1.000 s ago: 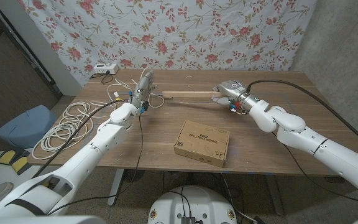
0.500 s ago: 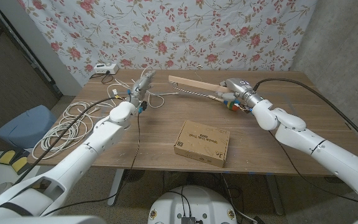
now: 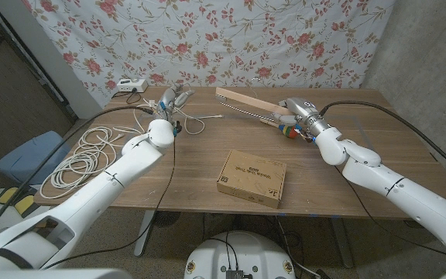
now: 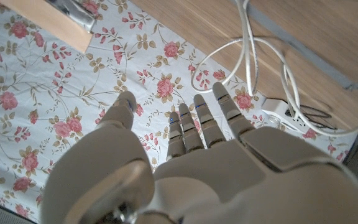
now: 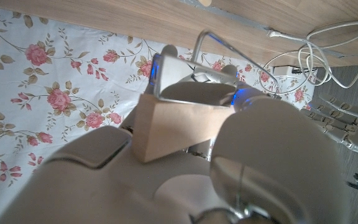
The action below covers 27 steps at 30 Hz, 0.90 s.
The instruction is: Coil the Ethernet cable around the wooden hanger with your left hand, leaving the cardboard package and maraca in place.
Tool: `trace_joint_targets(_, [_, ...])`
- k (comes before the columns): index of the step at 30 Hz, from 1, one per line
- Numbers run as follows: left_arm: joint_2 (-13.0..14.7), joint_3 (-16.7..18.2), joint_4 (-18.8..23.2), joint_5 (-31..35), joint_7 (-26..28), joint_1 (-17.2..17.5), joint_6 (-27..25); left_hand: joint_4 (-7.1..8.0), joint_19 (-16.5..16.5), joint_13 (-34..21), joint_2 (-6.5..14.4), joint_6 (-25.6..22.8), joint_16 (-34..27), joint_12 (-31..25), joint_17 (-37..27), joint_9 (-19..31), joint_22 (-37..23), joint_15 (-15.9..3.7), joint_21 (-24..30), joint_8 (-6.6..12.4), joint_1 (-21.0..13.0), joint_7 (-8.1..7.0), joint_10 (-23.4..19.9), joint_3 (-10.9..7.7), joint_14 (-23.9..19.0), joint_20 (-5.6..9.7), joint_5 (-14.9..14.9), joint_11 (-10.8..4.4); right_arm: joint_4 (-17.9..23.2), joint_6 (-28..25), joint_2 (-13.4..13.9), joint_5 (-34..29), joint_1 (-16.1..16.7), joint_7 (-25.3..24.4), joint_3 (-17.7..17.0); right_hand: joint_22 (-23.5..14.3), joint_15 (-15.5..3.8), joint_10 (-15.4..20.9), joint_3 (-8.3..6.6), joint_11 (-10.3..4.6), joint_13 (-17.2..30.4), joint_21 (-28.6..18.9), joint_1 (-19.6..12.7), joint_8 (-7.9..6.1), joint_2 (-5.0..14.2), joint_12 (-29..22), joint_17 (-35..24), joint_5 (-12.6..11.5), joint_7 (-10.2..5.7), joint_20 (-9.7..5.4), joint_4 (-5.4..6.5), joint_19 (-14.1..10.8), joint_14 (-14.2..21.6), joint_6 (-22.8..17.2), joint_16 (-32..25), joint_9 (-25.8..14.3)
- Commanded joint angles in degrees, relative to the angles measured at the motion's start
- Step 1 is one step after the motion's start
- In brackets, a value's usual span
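In the head view the right robot hand point(image 3: 291, 111), right of centre in the upper part of the frame, grips one end of the wooden hanger point(image 3: 245, 101), which slants up toward the frame's upper middle, lifted off the worktop point(image 3: 347, 155). The maraca point(image 3: 289, 131) lies just below that hand. The left robot hand point(image 3: 170, 101), upper left of centre, has its fingers point(image 4: 199, 118) spread and holds nothing; the Ethernet cable point(image 3: 196, 122) trails on the worktop beside it. The cardboard package point(image 3: 252, 177) lies at the frame's centre.
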<state>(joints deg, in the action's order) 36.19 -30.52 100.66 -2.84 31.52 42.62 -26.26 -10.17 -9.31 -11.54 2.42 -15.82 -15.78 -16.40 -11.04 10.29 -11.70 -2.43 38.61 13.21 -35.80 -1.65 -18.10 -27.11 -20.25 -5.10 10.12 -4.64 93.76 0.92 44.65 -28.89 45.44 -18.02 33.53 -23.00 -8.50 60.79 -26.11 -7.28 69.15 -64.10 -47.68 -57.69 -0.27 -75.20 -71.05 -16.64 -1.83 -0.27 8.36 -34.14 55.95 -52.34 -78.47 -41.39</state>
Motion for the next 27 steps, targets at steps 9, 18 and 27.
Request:
trace_joint_targets(9, [4.6, -24.19, -2.76, 20.49, -20.04, -23.45, -33.04, 0.63, 1.62, -0.19, -1.82, -3.35, -0.5, -0.5, -1.24, 0.31, 0.14, -1.67, -0.19, 0.36, -2.43, -1.97, -3.13, 2.39, 0.28, -0.54, 0.9, -1.38, -0.95, 2.36, -0.51, 2.01, 0.58, -4.32, -0.08, 0.24, -3.09, -0.94, -1.8, 0.02, 1.83, -2.14, 12.43, -1.07, 11.38, -11.62, -0.16, 0.63, 2.82, -0.56, 0.45, 0.57, -0.9, -3.68, -2.53, 0.61])
trace_joint_targets(18, [2.53, -30.52, -9.83, 25.92, -27.53, -29.88, -31.78, 0.4, 2.02, -0.42, -2.83, -9.39, -1.1, -1.59, -1.65, 0.42, 0.2, -1.69, -0.44, 1.47, -5.95, -3.15, -7.75, 3.75, -0.14, -1.33, 1.95, -1.94, -1.4, 2.95, -0.45, 1.99, 0.64, -5.14, -0.15, 0.67, -3.06, -1.54, -2.41, -0.01, 1.8, -3.5, 13.12, -1.67, 11.26, -13.03, -0.13, 1.04, 2.81, -0.73, 0.31, 1.1, -1.64, -3.43, -4.23, 1.03])
trace_joint_targets(27, [0.77, -33.57, -14.61, 29.78, -33.87, -33.42, -26.93, 0.69, 2.65, -0.74, -4.51, -10.28, -0.68, -1.29, -1.63, 0.48, 0.24, -1.04, -0.77, 1.29, -6.35, -3.66, -7.3, 4.68, 0.45, -2.36, 2.68, -1.26, -1.59, 3.36, -0.17, 2.16, 0.8, -5.57, -0.43, 1.05, -3.09, -1.71, -2.84, -0.11, 1.78, -4.47, 13.55, -2.16, 11.2, -13.73, -0.11, 1.32, 2.85, -0.81, 0.18, 1.37, -1.95, -3.31, -5.43, 1.29])
